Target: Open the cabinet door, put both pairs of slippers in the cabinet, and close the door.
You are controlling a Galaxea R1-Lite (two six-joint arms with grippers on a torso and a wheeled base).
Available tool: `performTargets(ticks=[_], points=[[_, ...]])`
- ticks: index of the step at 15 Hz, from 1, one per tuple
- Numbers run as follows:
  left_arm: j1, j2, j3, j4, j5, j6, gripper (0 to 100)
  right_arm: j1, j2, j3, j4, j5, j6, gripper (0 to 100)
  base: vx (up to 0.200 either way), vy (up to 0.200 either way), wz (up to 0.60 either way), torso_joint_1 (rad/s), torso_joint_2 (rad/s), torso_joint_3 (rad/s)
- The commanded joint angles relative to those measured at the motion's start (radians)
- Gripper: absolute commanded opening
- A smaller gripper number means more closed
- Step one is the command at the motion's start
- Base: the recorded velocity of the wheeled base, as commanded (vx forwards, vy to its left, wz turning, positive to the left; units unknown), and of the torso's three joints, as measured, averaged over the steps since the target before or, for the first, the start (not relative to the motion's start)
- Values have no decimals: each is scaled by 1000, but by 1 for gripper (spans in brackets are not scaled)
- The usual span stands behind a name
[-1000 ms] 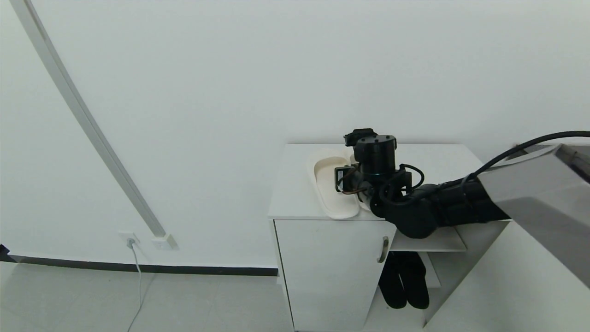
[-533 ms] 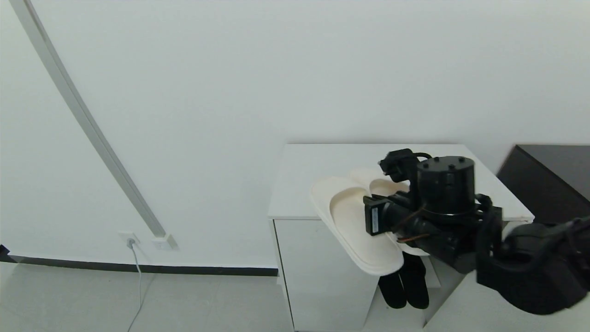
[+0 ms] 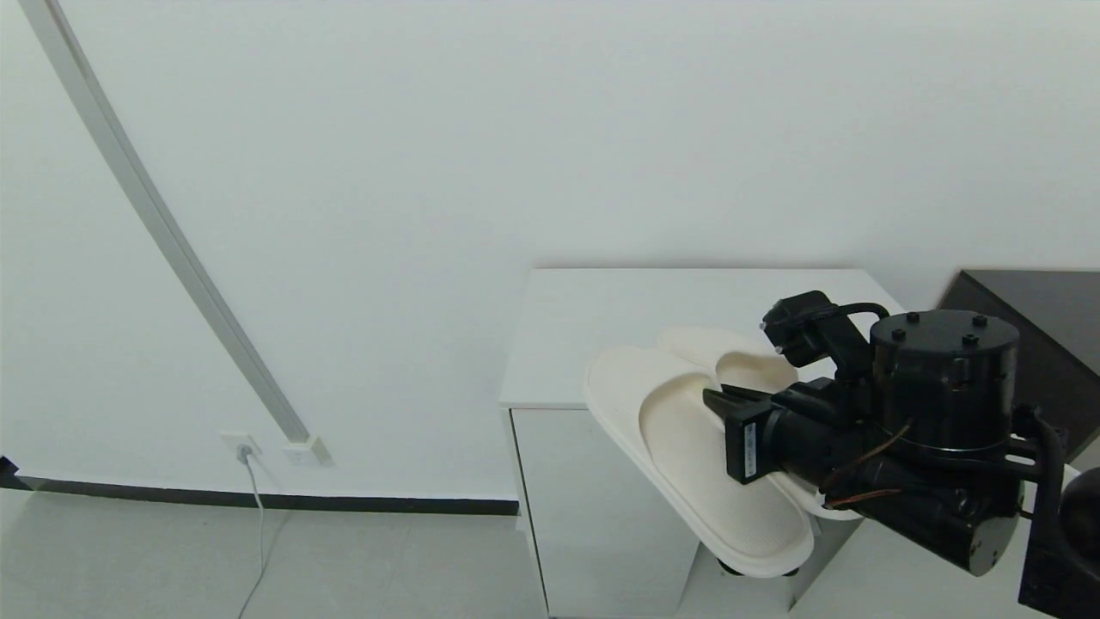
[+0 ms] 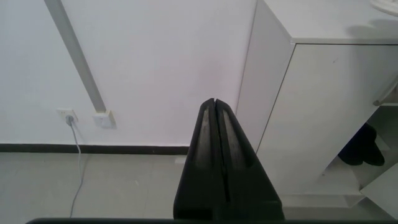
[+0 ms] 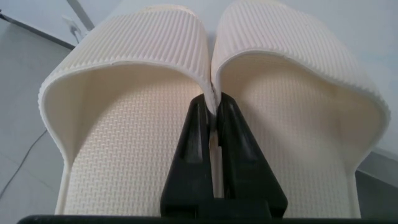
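The right gripper [image 5: 213, 115] is pinched tight on the pair of cream ribbed foam slippers [image 3: 705, 456]. Its two black fingers [image 5: 196, 134] squeeze the inner edges of both slippers together, so the pair hangs side by side. The slippers are up in the air in front of the tall white cabinet [image 3: 601, 344], just past its top front edge. Their toes point toward the cabinet and their heels tilt down. A small white sticker [image 3: 750, 447] sits on the side of the right gripper, but its print is too tiny to read. The left gripper [image 4: 215, 109] hangs low, off to the cabinet's left side, with its fingers pressed flat together and nothing between them. The cabinet's left door [image 4: 323, 118] is shut. Beside that door the inside shows, and a pair of black slippers [image 4: 364, 146] stands on the cabinet's bottom shelf. A white wall socket with a cable [image 3: 241, 447] is on the wall left of the cabinet.
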Motion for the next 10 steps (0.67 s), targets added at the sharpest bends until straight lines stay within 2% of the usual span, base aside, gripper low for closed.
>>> performTargets(ticks=[1,2,10], points=[[0,1,0,0,0,-1,0,9,2,2,-1,-1,0,0,0,0,0,0,0,0],[0,1,0,0,-1,-1,0,9,0,2,-1,-1,0,0,0,0,0,0,0,0],[0,1,0,0,-3,1,0,33,4,13,-1,-1,2,0,-200,0,0,1,3,5]])
